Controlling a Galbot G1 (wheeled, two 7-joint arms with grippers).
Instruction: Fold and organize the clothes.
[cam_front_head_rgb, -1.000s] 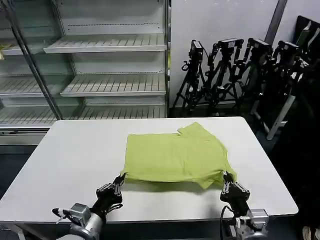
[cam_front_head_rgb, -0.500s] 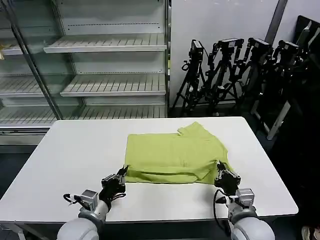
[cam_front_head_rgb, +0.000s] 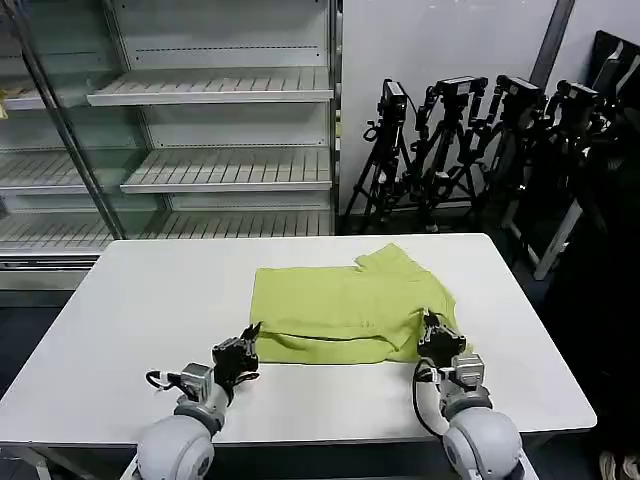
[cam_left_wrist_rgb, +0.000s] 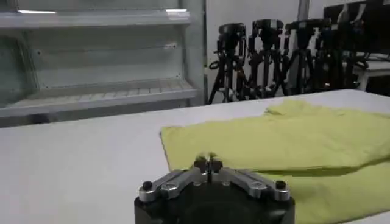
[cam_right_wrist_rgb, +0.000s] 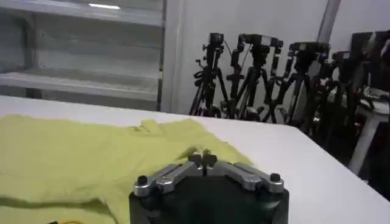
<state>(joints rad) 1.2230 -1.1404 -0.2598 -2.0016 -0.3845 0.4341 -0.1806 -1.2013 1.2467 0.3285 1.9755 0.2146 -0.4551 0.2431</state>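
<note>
T-shirt long axis runs left-right; both grippers' jaws starting to open at near hem.

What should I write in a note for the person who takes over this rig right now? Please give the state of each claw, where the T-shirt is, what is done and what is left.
Left claw: starting to open at the near left corner of the T-shirt, lowered and moved a little toward the far side.
Right claw: opening at the near right corner, level with the left.
T-shirt: on the white table, centre-right, already folded narrower, one sleeve sticking out at the far edge.
Done: near hem picked up and lowered again close to the near edge.
Left: probably grip the hem again, lay it down on the far part, release, smooth, then fold again and tidy.
</note>
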